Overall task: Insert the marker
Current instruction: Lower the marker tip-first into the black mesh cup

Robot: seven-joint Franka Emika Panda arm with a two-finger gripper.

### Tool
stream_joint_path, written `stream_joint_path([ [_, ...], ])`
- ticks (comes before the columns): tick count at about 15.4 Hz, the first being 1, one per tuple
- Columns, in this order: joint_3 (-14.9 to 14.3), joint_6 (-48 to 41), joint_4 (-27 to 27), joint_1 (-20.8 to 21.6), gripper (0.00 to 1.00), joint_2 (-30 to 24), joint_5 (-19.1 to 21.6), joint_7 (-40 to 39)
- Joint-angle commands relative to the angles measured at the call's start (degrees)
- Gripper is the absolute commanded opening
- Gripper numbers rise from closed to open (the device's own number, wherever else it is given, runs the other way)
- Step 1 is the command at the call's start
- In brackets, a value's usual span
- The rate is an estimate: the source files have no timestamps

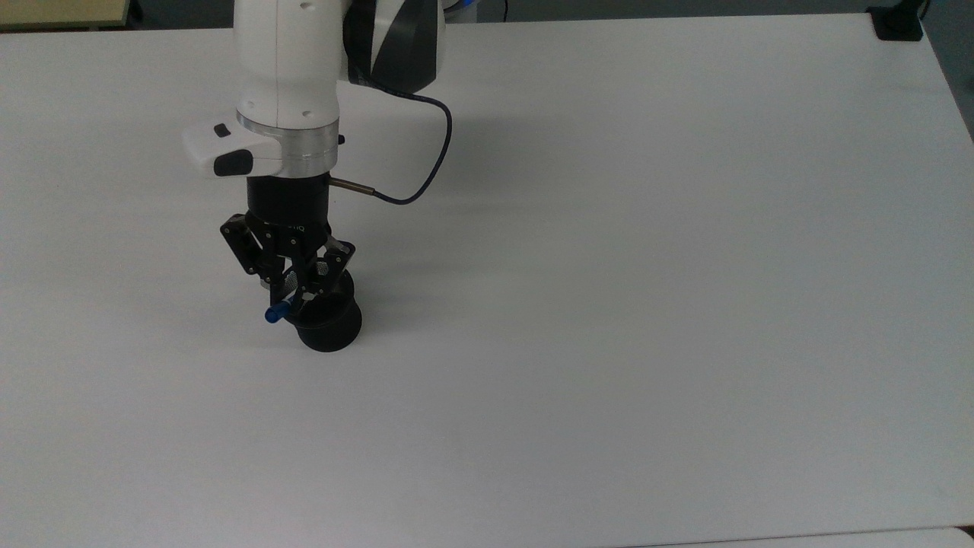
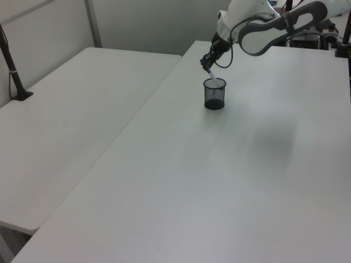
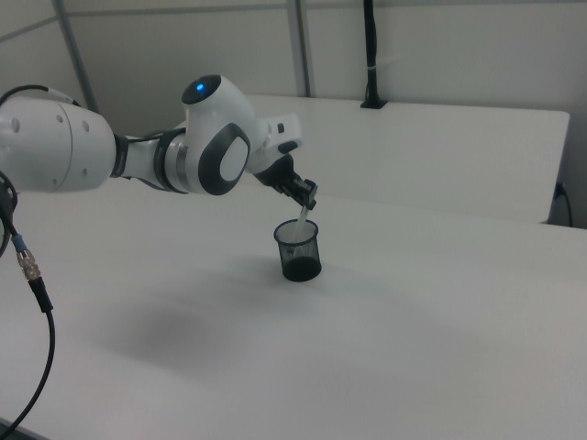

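Insertion step: black two-finger gripper (image 1: 293,295) clamps slim white marker w/ blue cap (image 1: 275,312), tilted, lower end inside black mesh cup (image 2: 214,94) on white table (image 1: 609,304). Next, prob. release so it drops in.

The gripper (image 1: 293,293) covered the rear rim of the mesh cup (image 1: 329,329) in the top view, and hid most of the marker (image 1: 277,312) except its blue end. The marker's lower part was lost inside the cup. The arm (image 1: 304,68) ran off the top edge.
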Motion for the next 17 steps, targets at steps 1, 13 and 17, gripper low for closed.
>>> stream_joint_path([
  [1,-0.01,2.08,-3.59,0.57,0.1,-0.83,-2.4,0.59],
  [13,0.08,2.7,-4.74,0.57,0.54,-0.74,-3.37,2.61],
  [17,0.08,2.18,-4.38,0.66,0.62,-1.7,-2.94,5.68],
])
